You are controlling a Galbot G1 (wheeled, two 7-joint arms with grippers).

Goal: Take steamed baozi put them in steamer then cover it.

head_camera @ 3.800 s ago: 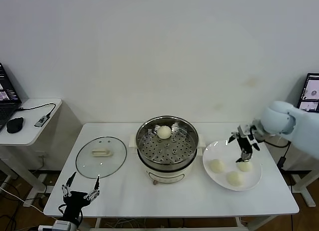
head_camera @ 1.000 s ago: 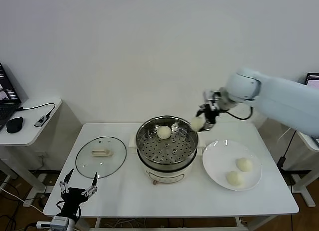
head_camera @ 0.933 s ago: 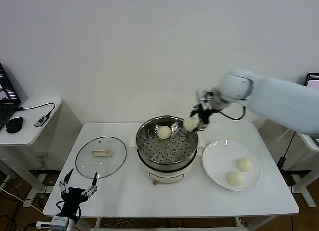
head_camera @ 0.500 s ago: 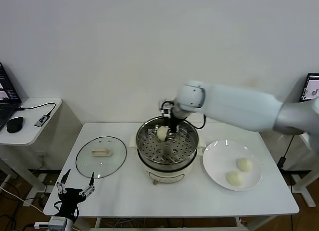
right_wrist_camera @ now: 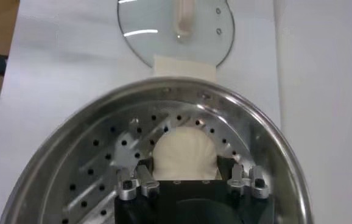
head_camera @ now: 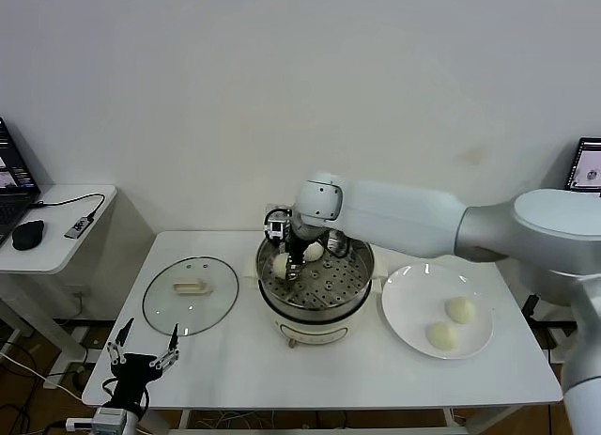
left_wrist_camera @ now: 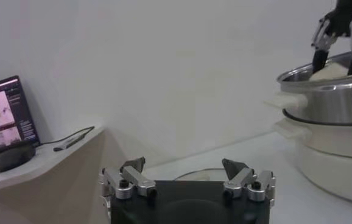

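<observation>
- White table (head_camera: 329, 374) against a plain pale wall; the steamer (head_camera: 316, 315) stands at its middle, the cover (head_camera: 191, 294) lies flat on the robot's left, and a white plate (head_camera: 413, 308) lies on the right.
- Steamed baozi: one bun (head_camera: 281, 264) is held over the left part of the perforated tray, a second (head_camera: 314, 252) rests at the tray's back, and two more (head_camera: 460, 309) (head_camera: 441, 335) wait on the plate.
- Handling, as a judgement: the buns look light, soft and easily dented, with a smooth skin; best taken across the widest part, from the sides, with gentle pressure.
- Right gripper (right_wrist_camera: 189, 178) is inside the pot, its jaws part-way closed against both flanks of the carried bun (right_wrist_camera: 185, 156), low over the tray; whether the bun already touches the tray cannot be told.
- Left gripper (left_wrist_camera: 187, 177) is parked off the table's front-left corner, jaws spread wide, holding nothing.
- Cover: glass, so likely fragile and fairly heavy; its central handle (head_camera: 191, 287) is the obvious hold.
</observation>
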